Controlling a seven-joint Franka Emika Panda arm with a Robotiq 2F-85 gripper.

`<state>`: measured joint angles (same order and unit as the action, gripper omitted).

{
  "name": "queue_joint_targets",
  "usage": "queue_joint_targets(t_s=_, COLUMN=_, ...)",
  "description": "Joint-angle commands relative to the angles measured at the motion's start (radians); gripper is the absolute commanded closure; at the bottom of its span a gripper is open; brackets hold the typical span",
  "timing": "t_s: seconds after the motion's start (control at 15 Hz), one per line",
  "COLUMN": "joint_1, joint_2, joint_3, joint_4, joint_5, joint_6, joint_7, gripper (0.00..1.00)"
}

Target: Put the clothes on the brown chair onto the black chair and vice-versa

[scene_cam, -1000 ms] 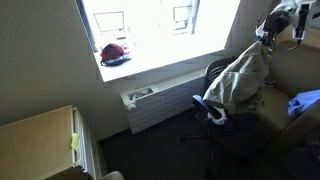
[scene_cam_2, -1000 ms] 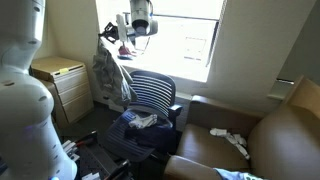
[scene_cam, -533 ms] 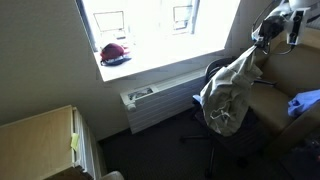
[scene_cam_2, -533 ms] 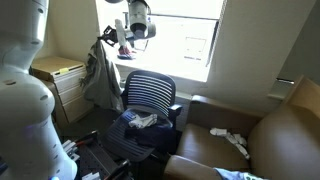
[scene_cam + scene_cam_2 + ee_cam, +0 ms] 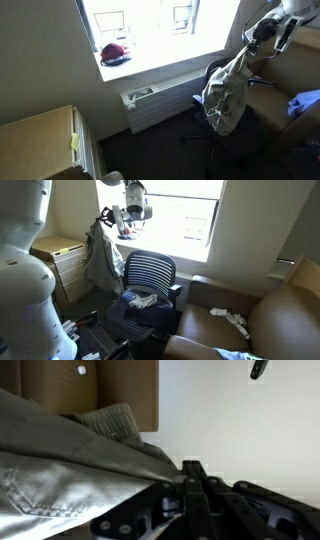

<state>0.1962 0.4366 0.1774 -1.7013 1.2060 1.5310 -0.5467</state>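
**Figure.** The grey-beige garment hangs limp from the end effector, whose jaws are pinched tight on a fold at its top. It dangles just beside the back of the black chair. The cloth is light, soft and floppy, so it is likely to sway and trail, and a bunched pinch near an edge suits it best. Possible snags are the chair back, the cabinet, and the window sill with its red cap. The brown chair stands close by.

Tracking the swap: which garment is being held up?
The grey-beige piece, dangling from the shut pincer; the rest lie on the black chair and brown chair.
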Motion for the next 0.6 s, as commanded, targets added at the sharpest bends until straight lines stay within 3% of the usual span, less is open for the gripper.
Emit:
queue_joint_targets(t_s=0.0, joint_1=-0.034, joint_2=0.040, joint_3=-0.010, joint_4=0.094, joint_5=0.128, joint_6=0.069, joint_7=0.035, gripper=1.00)
queue_joint_targets(t_s=0.07, joint_1=-0.041, joint_2=0.028, joint_3=-0.019, joint_4=0.106, joint_5=0.160, joint_6=0.097, joint_7=0.054, gripper=1.00)
queue_joint_targets(t_s=0.27, joint_1=-0.048, joint_2=-0.023, joint_3=-0.067, joint_4=0.181, joint_5=0.095, joint_6=0.158, joint_7=0.098, gripper=1.00)
queue_joint_targets(t_s=0.53, joint_1=-0.071, joint_2=-0.026, joint_3=-0.066, joint_4=0.183, joint_5=0.047, joint_6=0.100, joint_7=0.134, gripper=1.00)
